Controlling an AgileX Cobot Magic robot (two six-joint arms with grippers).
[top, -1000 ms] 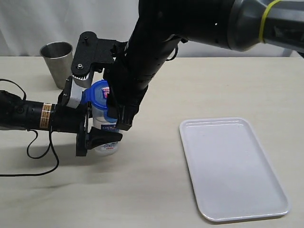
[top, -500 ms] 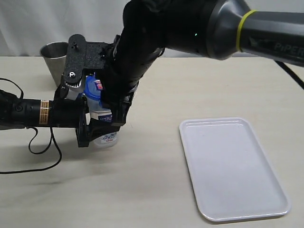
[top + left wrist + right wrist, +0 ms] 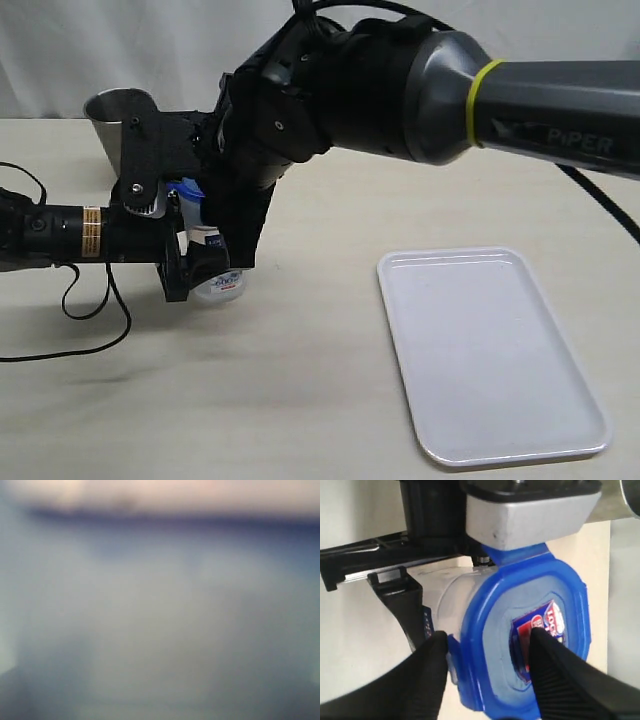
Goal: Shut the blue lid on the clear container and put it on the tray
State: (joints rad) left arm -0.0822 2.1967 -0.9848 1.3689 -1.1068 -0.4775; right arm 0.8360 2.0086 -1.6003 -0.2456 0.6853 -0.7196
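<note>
Exterior view: clear container (image 3: 207, 240) sits near-upright at the left-centre of the beige table (image 3: 330, 400), its top leaning slightly toward 11 o'clock. Can't tell if its base touches the table. Coming in flat from 9 o'clock, the left gripper (image 3: 190, 265) has its jaws closed on the container's sides & holds it. On top sits the blue lid (image 3: 186, 188), mostly hidden by the right arm (image 3: 400, 80), which reaches across from 2 o'clock & hangs over it. At approx 4 o'clock from the container, well apart, lies the tray (image 3: 490, 440), nothing on it. At 11 o'clock, near the left gripper, stands a steel cup (image 3: 112, 110).

Right wrist view: the right gripper (image 3: 487, 640) looks down the container's long axis onto the lid. Its fingers are about half open & grip nothing. One fingertip (image 3: 542, 645) lies over the lid's label, the other just off the lid's edge by a flap. Can't tell if it presses.

Left wrist view: blur only.

Judgement: lid is on, flaps prob. not all snapped. The next push goes straight down the axis, w/ the left gripper as brace. The way to the tray looks open once the right arm clears.
</note>
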